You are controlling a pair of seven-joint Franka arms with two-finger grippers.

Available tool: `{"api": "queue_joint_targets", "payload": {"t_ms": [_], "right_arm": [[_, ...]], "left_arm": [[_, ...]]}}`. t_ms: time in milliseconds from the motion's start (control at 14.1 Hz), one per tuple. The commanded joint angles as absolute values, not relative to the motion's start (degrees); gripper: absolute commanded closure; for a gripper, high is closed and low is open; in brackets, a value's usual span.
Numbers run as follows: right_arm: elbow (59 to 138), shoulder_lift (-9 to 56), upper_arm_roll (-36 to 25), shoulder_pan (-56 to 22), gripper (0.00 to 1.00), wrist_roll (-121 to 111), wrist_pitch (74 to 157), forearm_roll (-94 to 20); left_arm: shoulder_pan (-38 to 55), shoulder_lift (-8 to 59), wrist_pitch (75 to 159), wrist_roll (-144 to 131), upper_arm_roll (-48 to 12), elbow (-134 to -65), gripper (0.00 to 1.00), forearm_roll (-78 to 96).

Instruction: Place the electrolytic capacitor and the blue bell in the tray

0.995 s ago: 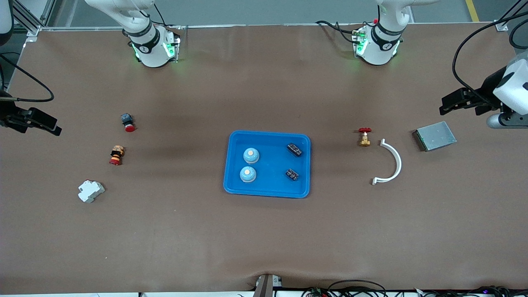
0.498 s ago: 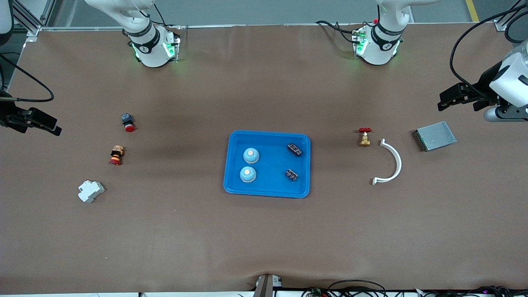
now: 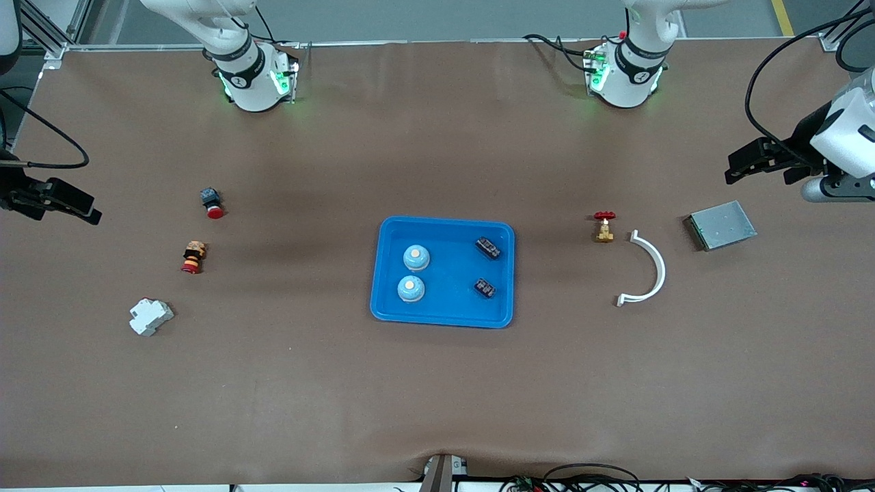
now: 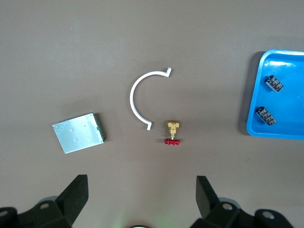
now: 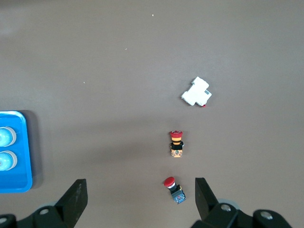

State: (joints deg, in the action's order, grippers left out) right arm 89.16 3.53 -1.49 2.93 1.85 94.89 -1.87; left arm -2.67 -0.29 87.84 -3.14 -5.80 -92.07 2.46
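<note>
The blue tray [image 3: 444,221] lies in the middle of the table. Two blue bells [image 3: 415,257] [image 3: 411,288] stand in its half toward the right arm. Two dark electrolytic capacitors [image 3: 487,248] [image 3: 484,288] lie in its half toward the left arm, and both capacitors [image 4: 274,83] [image 4: 265,116] show in the left wrist view. My left gripper [image 3: 735,167] [image 4: 141,190] hangs open and empty over bare table at the left arm's end. My right gripper [image 3: 96,208] [image 5: 140,192] hangs open and empty over bare table at the right arm's end. The bells [image 5: 5,137] show in the right wrist view.
Toward the left arm's end lie a brass valve with a red wheel [image 3: 604,226], a white curved strip [image 3: 649,270] and a flat grey metal box [image 3: 721,225]. Toward the right arm's end lie two red push buttons [image 3: 211,202] [image 3: 193,257] and a white breaker [image 3: 150,316].
My left gripper has drifted a little toward the bases' edge of the table, away from the grey box. The right arm and everything in the tray have stayed put.
</note>
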Motion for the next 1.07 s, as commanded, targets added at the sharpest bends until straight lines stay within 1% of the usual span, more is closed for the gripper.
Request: {"api": "queue_joint_targets", "payload": {"t_ms": [0,995], "right_arm": [[90.26,1.85,-1.23,3.43,0.00,1.67,94.66,-1.93],[90.26,1.67,-1.23,3.43,0.00,1.41,95.10,-1.93]], "left_arm": [[-2.90,-1.58,88.68,-3.08,-6.06,-93.34,0.00,1.32],[-3.08,-1.41,88.68,-1.84,-5.71,-93.34,0.00,1.23]]}}
